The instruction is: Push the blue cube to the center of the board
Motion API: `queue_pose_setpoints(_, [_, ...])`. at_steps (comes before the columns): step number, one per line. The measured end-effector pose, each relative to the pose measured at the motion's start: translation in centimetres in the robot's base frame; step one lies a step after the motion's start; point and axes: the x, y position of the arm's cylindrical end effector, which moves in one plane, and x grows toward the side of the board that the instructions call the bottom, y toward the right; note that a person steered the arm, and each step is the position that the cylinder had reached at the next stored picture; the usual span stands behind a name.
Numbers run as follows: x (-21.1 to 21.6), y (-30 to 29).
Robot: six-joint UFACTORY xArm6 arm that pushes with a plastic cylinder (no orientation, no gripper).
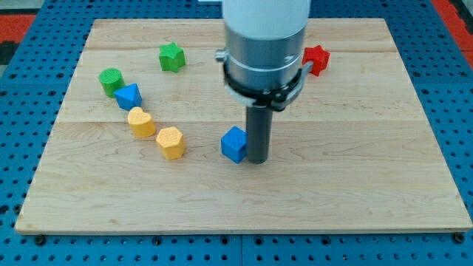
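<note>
Pale wood makes up the board [355, 214], a plank-jointed rectangle lying on a blue pegboard surface [458, 111] with a strip of red showing past the view's top corners.

Near the middle of the board, a little toward the view's bottom edge, sits the blue cube [233, 144], turned so one corner faces the view's bottom. My tip [257, 159] stands right against the cube's right-hand side, touching it or as good as touching; the exact contact is hard to make out. The rod is a plain dark cylinder with nothing to open or close and it holds nothing. Above it the wide grey and white body of the arm [264, 44] hangs down from the view's top edge, hiding part of the board behind it.

Just to the right of that body, toward the top edge, a red block [316, 59] peeks out, star-like in outline.

Toward the left edge the rest are gathered in a loose curve. A green cylinder [111, 80] stands nearest the left edge, with a second blue block [128, 96] just beside it, seemingly touching. Below those come a yellow heart-shaped block [141, 122] and then a yellow hexagonal block [171, 142], close together, the latter well apart from the cube. A green star-shaped block [171, 57] sits alone nearer the top edge.
</note>
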Motion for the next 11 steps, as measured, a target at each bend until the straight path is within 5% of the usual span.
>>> queue_pose_setpoints(1, [-0.6,1.2])
queue_pose_setpoints(2, [5.4,0.5])
queue_pose_setpoints(3, [4.5,-6.8])
queue_pose_setpoints(5, [-1.8,-4.7])
queue_pose_setpoints(7, [2.3,-2.6])
queue_pose_setpoints(11, [-9.5,1.4])
